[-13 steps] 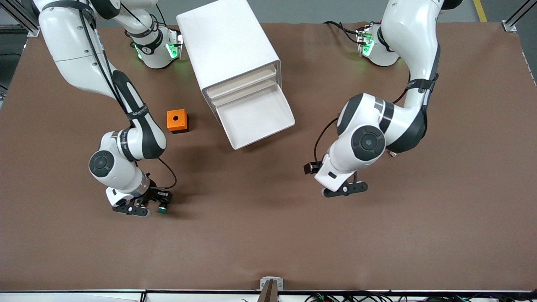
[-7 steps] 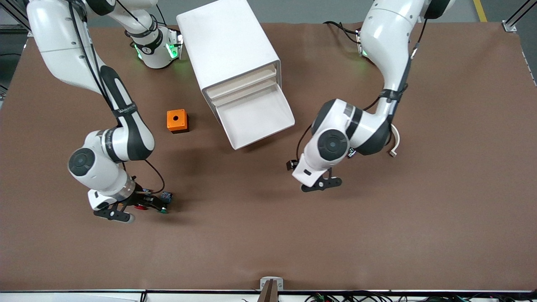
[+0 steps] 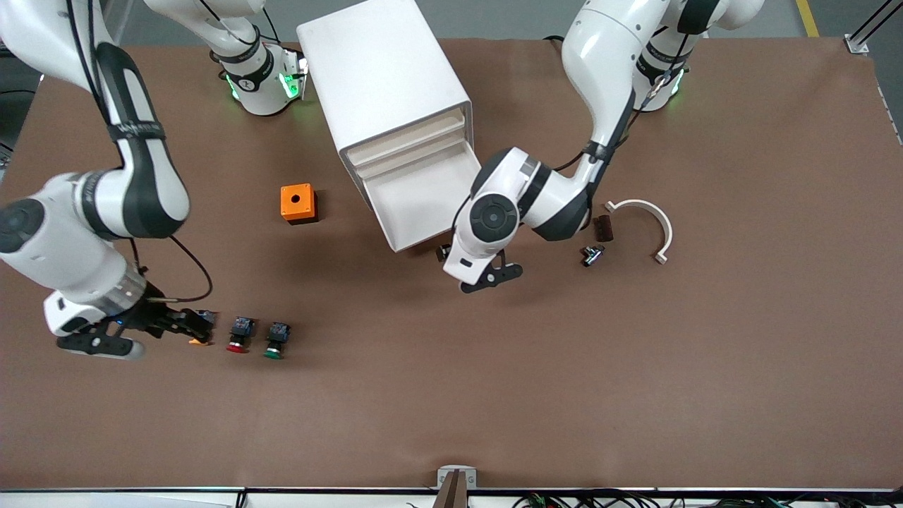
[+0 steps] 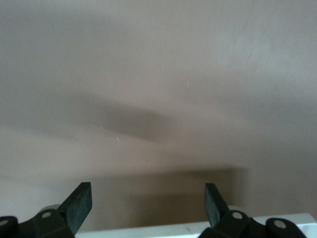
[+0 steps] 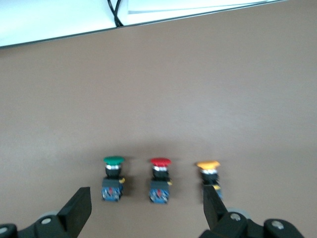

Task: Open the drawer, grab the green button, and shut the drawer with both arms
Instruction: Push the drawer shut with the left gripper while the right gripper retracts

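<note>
The drawer (image 3: 432, 200) stands pulled out of the white cabinet (image 3: 384, 70), and its tray looks bare. The green-capped button (image 3: 276, 340) lies on the table in a row with a red-capped one (image 3: 240, 335) and a yellow-orange one (image 3: 200, 337). My right gripper (image 3: 102, 344) is open beside that row, toward the right arm's end of the table, and holds nothing. In the right wrist view the button (image 5: 113, 177) lies apart from the open right gripper (image 5: 146, 201). My left gripper (image 3: 489, 275) hangs open just off the drawer's front corner; in its wrist view the left gripper (image 4: 147, 196) is empty, with a white edge (image 4: 198, 229) by it.
A small orange box with a round hole (image 3: 298, 203) sits beside the cabinet. Toward the left arm's end lie a white curved piece (image 3: 645, 220), a small brown block (image 3: 603, 227) and a small dark part (image 3: 591, 254).
My right gripper opened, left the green button on the table and drew away toward its own end. The left arm swung in from open table to the drawer's front corner.
</note>
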You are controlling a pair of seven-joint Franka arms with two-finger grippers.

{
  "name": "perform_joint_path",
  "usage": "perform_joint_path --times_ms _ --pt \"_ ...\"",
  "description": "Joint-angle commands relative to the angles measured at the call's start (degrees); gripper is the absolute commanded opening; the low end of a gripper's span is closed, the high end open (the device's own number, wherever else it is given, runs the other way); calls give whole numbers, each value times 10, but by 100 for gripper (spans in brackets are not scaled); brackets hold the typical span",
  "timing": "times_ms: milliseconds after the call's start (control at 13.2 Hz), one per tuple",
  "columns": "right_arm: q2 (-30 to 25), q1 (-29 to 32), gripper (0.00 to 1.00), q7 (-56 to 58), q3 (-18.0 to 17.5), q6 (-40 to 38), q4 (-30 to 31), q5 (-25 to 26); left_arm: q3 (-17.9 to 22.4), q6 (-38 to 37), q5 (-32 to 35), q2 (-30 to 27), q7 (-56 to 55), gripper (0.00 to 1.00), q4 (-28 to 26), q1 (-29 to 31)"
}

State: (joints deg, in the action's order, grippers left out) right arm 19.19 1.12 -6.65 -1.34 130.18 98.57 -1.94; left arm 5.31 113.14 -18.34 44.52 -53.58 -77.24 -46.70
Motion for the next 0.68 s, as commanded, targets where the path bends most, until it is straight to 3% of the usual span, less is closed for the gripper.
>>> perform_joint_path --times_ms 0,304,608 --pt "-94 0 100 12 18 -70 30 -2 1 6 -8 7 -36 100 2 -13" --pt "-177 -11 100 11 36 -156 28 -5 -1 2 -10 7 -44 100 2 -15" --pt "-230 -23 100 12 42 -236 26 -1 -45 0 -13 10 -57 100 -10 -17"
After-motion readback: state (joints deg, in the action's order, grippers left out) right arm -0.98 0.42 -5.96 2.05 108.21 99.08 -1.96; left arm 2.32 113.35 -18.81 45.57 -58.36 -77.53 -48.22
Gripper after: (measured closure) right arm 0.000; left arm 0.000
